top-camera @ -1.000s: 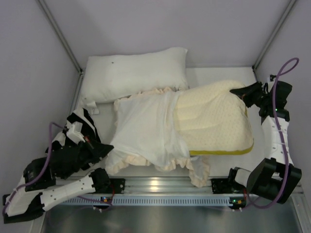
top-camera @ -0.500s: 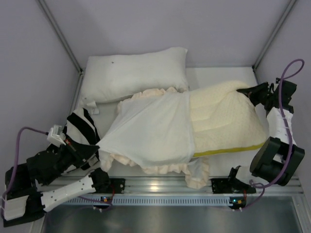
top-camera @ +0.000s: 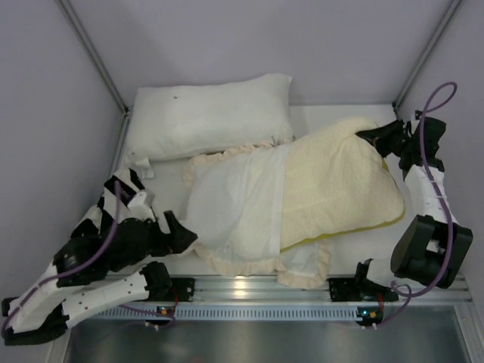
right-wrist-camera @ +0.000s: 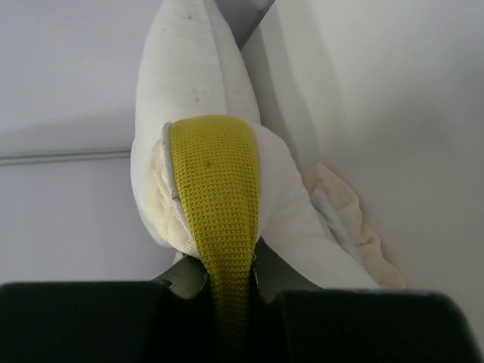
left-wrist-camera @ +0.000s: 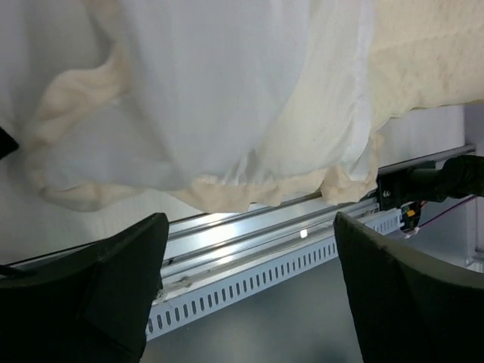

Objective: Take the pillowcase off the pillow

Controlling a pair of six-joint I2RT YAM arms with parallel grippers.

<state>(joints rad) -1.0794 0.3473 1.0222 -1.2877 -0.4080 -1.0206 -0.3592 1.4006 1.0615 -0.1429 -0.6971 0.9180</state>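
The pillow (top-camera: 340, 178), cream and dimpled with olive-yellow piping, lies at the right. Its left part is still inside the pillowcase (top-camera: 234, 204), which shows its white inner side and cream ruffled border. My left gripper (top-camera: 180, 239) is open just off the pillowcase's near-left edge, holding nothing. In the left wrist view its gripper (left-wrist-camera: 249, 302) hangs over the rail, with the pillowcase (left-wrist-camera: 212, 91) and pillow (left-wrist-camera: 431, 53) beyond. My right gripper (top-camera: 372, 138) is shut on the pillow's far-right corner. The right wrist view shows this gripper (right-wrist-camera: 227, 291) clamping the piping of the pillow (right-wrist-camera: 215, 189), with the pillowcase ruffle (right-wrist-camera: 348, 219) behind.
A plain white pillow (top-camera: 208, 113) lies at the back left, touching the pillowcase's ruffle. A black-and-white striped cloth (top-camera: 121, 189) sits at the left by my left arm. An aluminium rail (top-camera: 249, 287) runs along the near edge. Grey walls close in on three sides.
My left gripper has let go of the pillowcase and opened. The stretched cover has slackened and dropped back onto the table. The right gripper still holds the pillow corner, shifted slightly left.
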